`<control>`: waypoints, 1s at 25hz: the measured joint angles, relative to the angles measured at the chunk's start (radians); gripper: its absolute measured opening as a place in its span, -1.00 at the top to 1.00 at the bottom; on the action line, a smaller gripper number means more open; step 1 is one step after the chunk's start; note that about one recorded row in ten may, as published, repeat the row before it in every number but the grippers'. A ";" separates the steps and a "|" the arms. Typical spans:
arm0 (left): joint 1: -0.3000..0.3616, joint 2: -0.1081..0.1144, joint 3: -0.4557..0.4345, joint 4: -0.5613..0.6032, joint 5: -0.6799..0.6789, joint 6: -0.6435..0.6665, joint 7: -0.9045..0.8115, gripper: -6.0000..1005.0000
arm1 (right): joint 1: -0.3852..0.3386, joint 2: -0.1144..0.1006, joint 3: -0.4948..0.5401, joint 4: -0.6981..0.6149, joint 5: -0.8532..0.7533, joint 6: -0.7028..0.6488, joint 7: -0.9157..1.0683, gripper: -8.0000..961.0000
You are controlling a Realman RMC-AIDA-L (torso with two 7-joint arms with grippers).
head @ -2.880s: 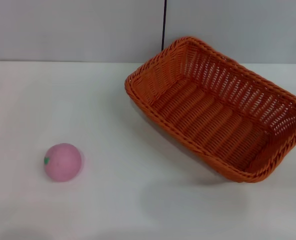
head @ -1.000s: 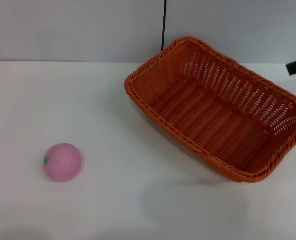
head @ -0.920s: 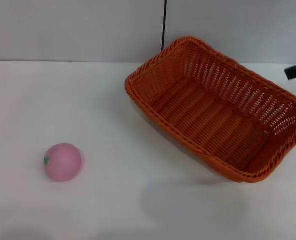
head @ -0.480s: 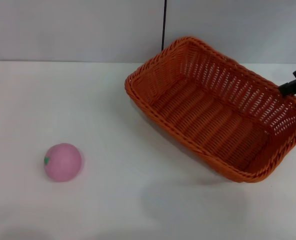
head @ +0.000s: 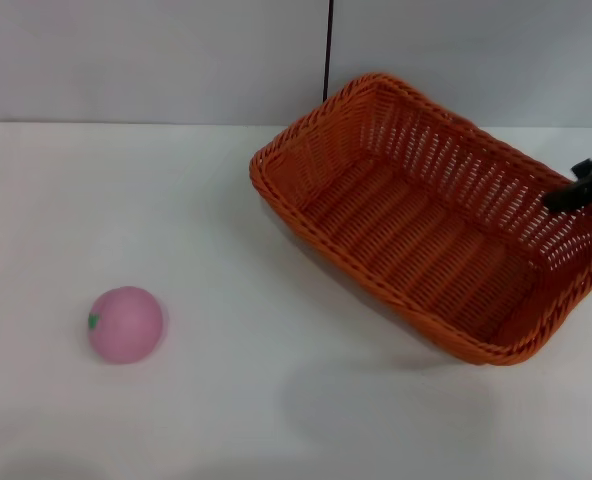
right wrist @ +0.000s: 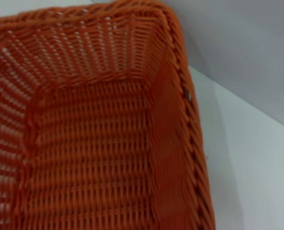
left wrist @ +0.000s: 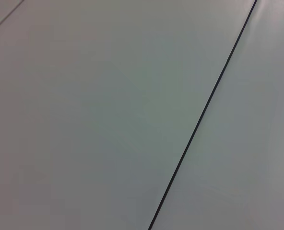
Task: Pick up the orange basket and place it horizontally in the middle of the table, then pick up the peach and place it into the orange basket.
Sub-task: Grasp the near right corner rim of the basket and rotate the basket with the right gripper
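The orange basket [head: 436, 220] lies on the white table [head: 226, 200] at the right, turned diagonally with its empty inside showing. The right wrist view looks down into the basket [right wrist: 89, 143] along one braided rim. My right gripper [head: 584, 186] enters the head view at the right edge, just above the basket's far right rim; only a dark tip of it shows. The pink peach [head: 126, 323] rests alone at the near left of the table, far from both arms. My left gripper is out of view.
A grey wall with a dark vertical seam [head: 328, 50] rises behind the table. The left wrist view shows only that wall and seam [left wrist: 204, 110]. Bare tabletop lies between peach and basket.
My right gripper came into the head view at the right edge and has moved down and left onto the basket's far right rim. Basket and peach have not moved.
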 joint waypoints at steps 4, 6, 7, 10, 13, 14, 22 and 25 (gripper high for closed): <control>0.000 0.000 0.002 0.000 0.000 0.001 -0.002 -0.56 | 0.001 0.026 -0.019 0.060 0.000 0.080 -0.038 -0.39; 0.000 0.000 0.002 0.000 0.001 0.001 -0.002 -0.56 | -0.003 0.041 -0.015 0.062 0.001 0.098 -0.057 -0.39; 0.000 0.000 0.002 0.000 0.001 0.001 -0.002 -0.55 | -0.005 0.048 -0.012 0.061 0.002 0.105 -0.067 -0.38; 0.000 0.000 0.002 0.000 0.001 0.002 -0.002 -0.55 | -0.010 0.058 -0.013 0.058 0.004 0.115 -0.080 -0.33; 0.001 0.000 0.002 0.000 0.001 0.003 -0.003 -0.55 | -0.014 0.063 -0.013 0.054 0.005 0.119 -0.081 -0.17; 0.001 0.000 0.002 0.000 0.001 0.003 -0.003 -0.55 | -0.016 0.064 -0.012 0.051 0.009 0.118 -0.082 -0.09; 0.003 0.000 0.003 0.000 0.001 0.014 -0.003 -0.54 | -0.036 0.066 -0.009 0.010 0.071 0.100 -0.083 0.39; 0.003 0.000 0.003 0.000 0.001 0.015 -0.003 -0.54 | -0.052 0.063 -0.008 -0.016 0.123 0.077 -0.083 0.53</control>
